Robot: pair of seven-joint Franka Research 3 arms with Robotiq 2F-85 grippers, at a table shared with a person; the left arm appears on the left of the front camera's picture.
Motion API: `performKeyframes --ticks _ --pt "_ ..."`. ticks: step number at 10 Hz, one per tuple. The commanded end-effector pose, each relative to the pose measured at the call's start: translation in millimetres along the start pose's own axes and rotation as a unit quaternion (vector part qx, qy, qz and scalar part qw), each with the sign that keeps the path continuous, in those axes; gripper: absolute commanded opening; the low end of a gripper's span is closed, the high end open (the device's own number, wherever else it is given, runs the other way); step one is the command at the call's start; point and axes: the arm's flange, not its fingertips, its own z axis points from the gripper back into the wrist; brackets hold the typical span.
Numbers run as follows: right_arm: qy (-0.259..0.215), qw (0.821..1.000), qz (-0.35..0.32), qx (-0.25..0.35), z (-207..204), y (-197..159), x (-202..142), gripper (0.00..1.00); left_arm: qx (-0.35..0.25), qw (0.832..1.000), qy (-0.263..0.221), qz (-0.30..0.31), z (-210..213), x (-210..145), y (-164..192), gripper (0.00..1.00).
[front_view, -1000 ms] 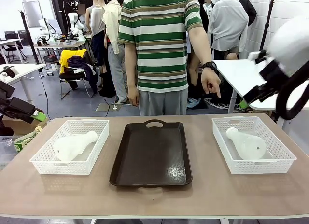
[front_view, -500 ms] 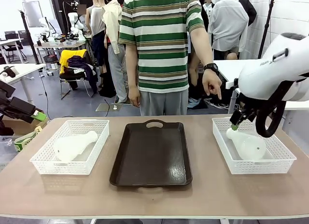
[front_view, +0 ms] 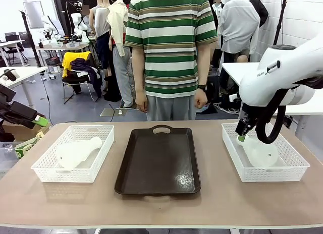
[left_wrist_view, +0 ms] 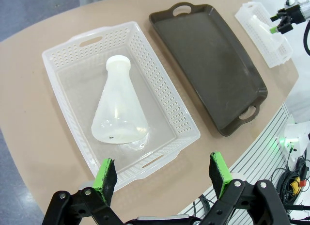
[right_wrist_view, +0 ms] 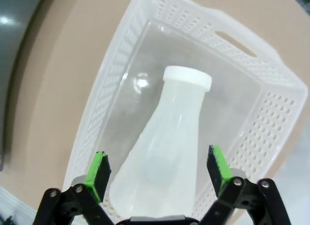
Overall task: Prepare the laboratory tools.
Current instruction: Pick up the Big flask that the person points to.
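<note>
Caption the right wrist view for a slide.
Open right gripper aimed at a frosted flask lying on its side in a white lattice basket.

Bright even indoor light; tray (front_view: 158, 161) glare; sharp.

Left flask (front_view: 75, 152), right flask (front_view: 261, 153): frosted translucent white. Baskets (front_view: 49, 175): white, lattice walls. Tray (front_view: 157, 166): dark brown. Table (front_view: 161, 206): tan. Person's shirt (front_view: 169, 42): green, white, brown horizontal stripes.

Frosted-white conical left flask (front_view: 75, 152) on its side in left white basket (front_view: 63, 174), right flask (front_view: 260, 153) same, in right basket (front_view: 275, 173)
</note>
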Motion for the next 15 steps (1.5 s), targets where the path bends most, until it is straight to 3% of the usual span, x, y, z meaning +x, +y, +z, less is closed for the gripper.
performKeyframes --ticks 1,8,15 --pt "0.022 1.000 -0.012 -0.002 -6.5 -2.8 21.0 1.00 -0.011 1.000 -0.007 -0.008 0.4 -0.1 3.1 1.00" --pt "0.032 0.999 -0.032 -0.019 -47.8 -29.9 46.4 1.00 -0.011 1.000 -0.007 -0.008 0.4 -0.1 3.1 1.00" --pt "0.029 0.997 -0.066 0.011 -59.1 -40.9 46.5 1.00 -0.011 1.000 -0.007 -0.008 0.4 -0.1 3.1 1.00"
